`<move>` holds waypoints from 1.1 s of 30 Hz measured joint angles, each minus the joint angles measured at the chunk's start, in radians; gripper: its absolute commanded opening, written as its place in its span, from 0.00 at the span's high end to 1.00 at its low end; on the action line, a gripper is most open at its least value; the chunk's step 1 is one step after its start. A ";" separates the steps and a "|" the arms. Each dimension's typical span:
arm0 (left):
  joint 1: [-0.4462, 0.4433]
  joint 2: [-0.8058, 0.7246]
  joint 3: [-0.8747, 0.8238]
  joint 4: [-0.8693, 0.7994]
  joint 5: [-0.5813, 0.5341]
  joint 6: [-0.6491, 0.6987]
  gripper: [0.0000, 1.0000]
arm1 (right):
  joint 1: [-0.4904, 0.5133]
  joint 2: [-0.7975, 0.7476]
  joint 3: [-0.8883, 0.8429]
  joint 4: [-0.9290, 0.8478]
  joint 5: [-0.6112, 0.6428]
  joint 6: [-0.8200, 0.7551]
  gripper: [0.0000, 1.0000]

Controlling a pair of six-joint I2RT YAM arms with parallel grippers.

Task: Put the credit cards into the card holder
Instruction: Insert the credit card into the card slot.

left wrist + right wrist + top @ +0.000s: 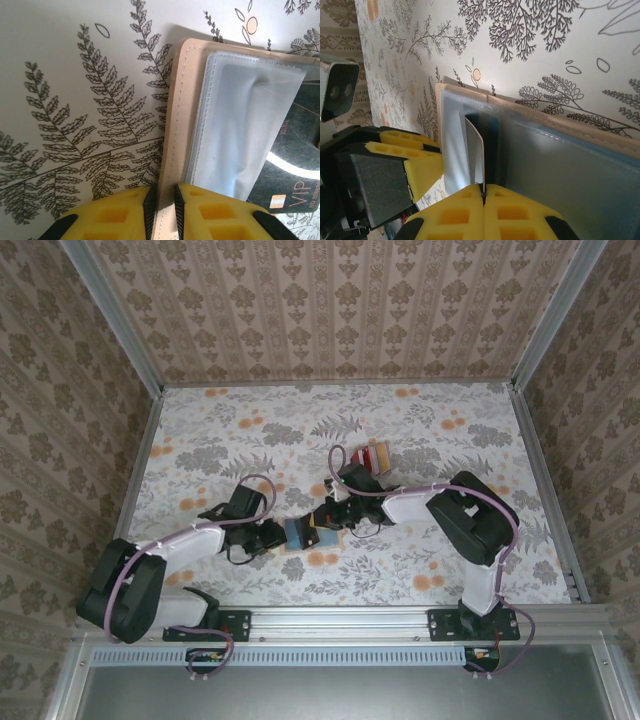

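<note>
Coverage from the top external view is taken first. The card holder (298, 532) is seen lying open on the desk (200, 440), light-blue lining upward, between the left gripper (272, 536) and the right gripper (328, 514), which are set against it from opposite sides. A small stack of spare credit cards (372, 458), red, tan and white, is left farther back, well apart from the holder, and is judged to be awaiting insertion.

In the left wrist view, the jaws of the left gripper (163, 200) are clamped on the stitched tan border of the card holder (172, 125). This hold is judged to act as an anchor, so that the holder is not pushed along while a card is fed in. A clear pocket (235, 120) is seen on the inner face, and a dark VIP card (295, 160) is presented at its open side. How far the card is seated cannot be determined.

In the right wrist view, the jaws of the right gripper (483, 192) are closed on the near edge of a card (476, 150), judged to be the same one. It is held on edge over the holder's lining (560, 165). No other card is seen inside the holder.
</note>
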 measured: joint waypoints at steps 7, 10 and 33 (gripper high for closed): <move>-0.003 0.010 0.010 -0.005 -0.001 0.000 0.76 | 0.000 0.014 0.013 0.007 0.001 0.010 0.99; -0.004 0.018 0.015 -0.007 0.000 0.000 0.76 | 0.006 0.018 0.014 0.013 0.009 0.021 0.98; -0.012 0.027 0.021 -0.013 -0.008 0.000 0.76 | 0.106 0.051 0.094 -0.045 0.159 -0.006 0.80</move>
